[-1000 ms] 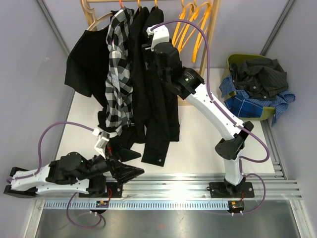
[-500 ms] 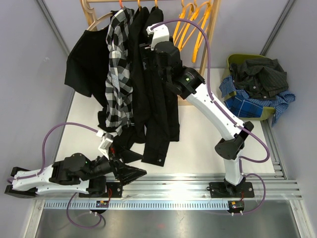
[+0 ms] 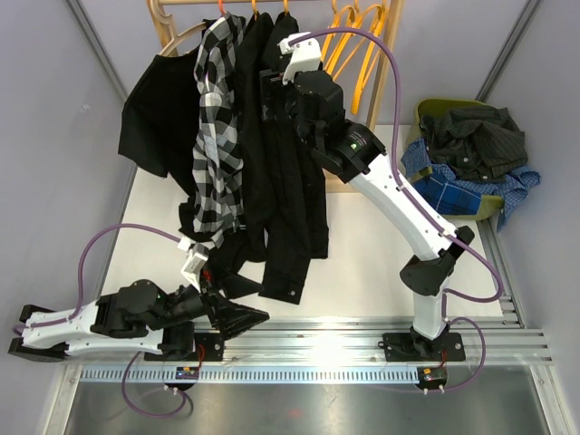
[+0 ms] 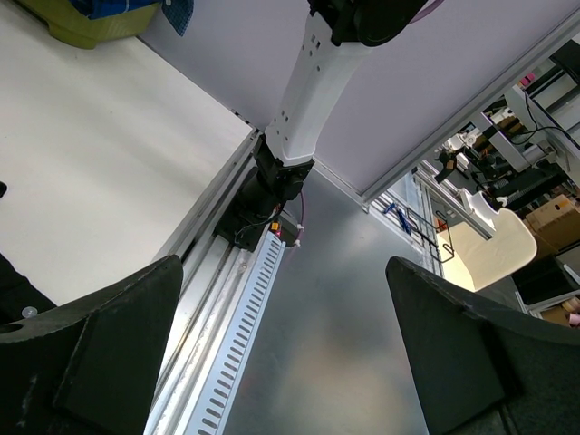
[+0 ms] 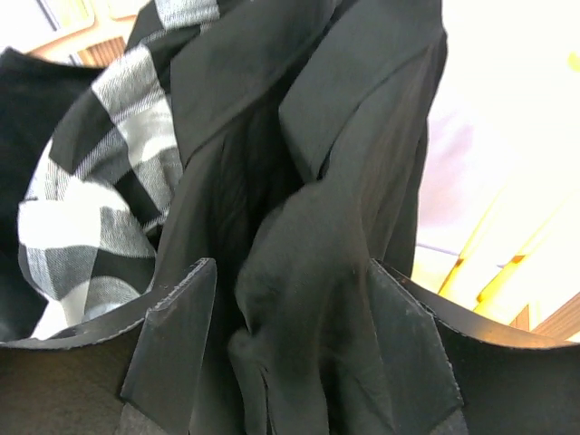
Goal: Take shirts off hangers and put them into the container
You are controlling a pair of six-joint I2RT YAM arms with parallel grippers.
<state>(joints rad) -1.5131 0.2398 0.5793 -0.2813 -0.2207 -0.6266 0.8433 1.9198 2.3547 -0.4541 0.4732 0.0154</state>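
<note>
Black shirt fills the spread right gripper.

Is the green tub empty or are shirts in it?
Not empty: the container holds a dark shirt atop a blue checked one spilling over its rim.

Right gripper against hanging black shirt, checked shirt just left; tub far right, heaped with shirts; left gripper low.

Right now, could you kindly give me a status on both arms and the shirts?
Left fingers open, empty, low by the near rail. Right fingers apart around upper body of hanging black shirt. Checked shirt crowds alongside; container already holds shirts.
</note>
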